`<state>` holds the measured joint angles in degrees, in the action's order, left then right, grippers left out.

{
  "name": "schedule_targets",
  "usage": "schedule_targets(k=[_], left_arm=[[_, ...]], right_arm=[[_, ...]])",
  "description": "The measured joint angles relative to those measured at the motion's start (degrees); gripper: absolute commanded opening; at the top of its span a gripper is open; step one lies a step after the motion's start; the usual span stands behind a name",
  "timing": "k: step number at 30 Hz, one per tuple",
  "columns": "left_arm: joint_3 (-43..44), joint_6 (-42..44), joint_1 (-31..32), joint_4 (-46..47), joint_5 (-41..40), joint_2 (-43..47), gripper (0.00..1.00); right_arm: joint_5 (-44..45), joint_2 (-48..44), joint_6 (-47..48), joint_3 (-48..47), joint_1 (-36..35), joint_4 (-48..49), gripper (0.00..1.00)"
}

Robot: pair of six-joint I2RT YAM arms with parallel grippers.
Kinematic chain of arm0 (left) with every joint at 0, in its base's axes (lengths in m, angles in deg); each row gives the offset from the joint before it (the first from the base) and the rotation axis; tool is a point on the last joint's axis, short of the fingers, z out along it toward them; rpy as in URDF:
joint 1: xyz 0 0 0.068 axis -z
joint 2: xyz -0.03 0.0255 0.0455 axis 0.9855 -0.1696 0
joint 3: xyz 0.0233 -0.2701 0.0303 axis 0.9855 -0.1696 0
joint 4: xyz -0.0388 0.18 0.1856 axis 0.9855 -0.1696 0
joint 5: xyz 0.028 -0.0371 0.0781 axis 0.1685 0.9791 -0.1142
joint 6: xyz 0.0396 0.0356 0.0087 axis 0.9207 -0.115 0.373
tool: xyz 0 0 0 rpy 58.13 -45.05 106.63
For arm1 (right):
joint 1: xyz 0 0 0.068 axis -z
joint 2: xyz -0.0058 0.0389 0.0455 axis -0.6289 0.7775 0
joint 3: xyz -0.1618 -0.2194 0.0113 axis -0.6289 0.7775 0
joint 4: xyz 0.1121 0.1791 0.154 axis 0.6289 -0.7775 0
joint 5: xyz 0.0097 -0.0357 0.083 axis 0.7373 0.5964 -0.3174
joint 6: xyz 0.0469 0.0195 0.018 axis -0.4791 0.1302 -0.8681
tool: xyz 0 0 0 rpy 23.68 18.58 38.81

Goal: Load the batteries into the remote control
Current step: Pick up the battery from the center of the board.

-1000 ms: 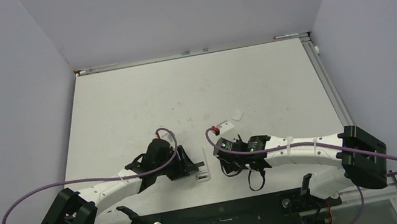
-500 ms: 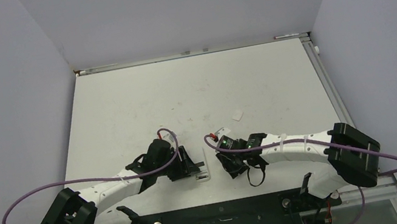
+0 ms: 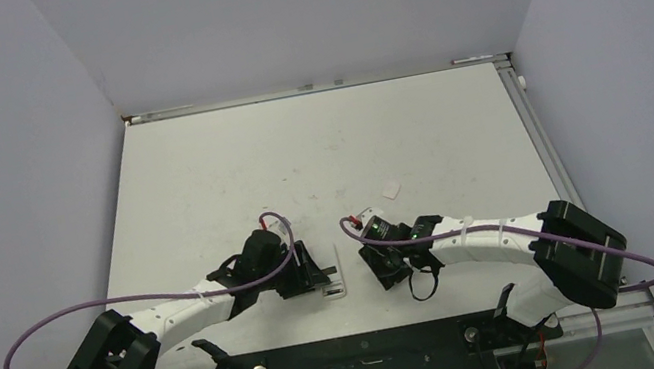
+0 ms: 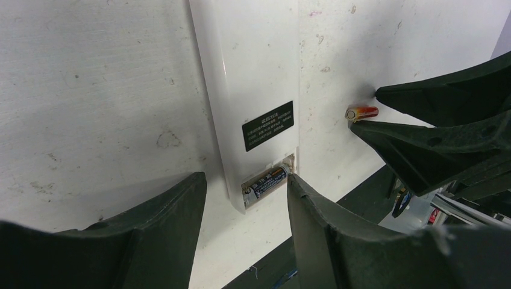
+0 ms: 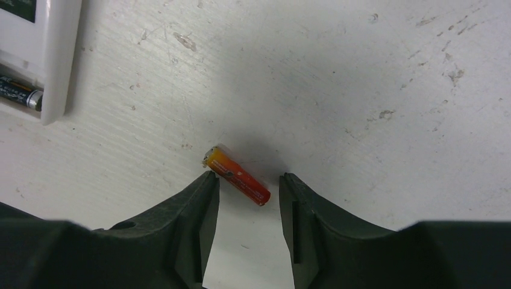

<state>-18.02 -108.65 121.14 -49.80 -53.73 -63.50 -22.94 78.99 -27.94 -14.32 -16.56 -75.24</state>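
- The right hand is held open, with its fingers set on either side of a red battery lying on the surface.
- The left hand is spread open astride the near end of the remote.
- A dark battery is seen seated in the remote's open compartment.
- Farther back, a small white square is seen lying well apart.

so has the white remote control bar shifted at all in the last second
No. The white rectangular remote control lies in the same spot, its near end just as close to the black mounting plate as before.
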Motion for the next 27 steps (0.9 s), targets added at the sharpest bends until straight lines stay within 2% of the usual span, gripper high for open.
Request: schedule_targets(k=[5,20,27], left_arm=[[-0.1,0.0,0.3,0.2,0.0,0.0,0.5],[-0.1,-0.4,0.7,2.1,1.2,-1.3,0.5],[-0.1,-0.5,0.7,2.5,1.3,-1.6,0.5]], right_arm=[[-1.2,0.0,0.4,0.3,0.0,1.1,0.33],[0.5,0.0,-3.0,0.3,-6.9,1.0,0.31],[2.3,0.2,-4.6,0.4,-7.2,0.8,0.22]])
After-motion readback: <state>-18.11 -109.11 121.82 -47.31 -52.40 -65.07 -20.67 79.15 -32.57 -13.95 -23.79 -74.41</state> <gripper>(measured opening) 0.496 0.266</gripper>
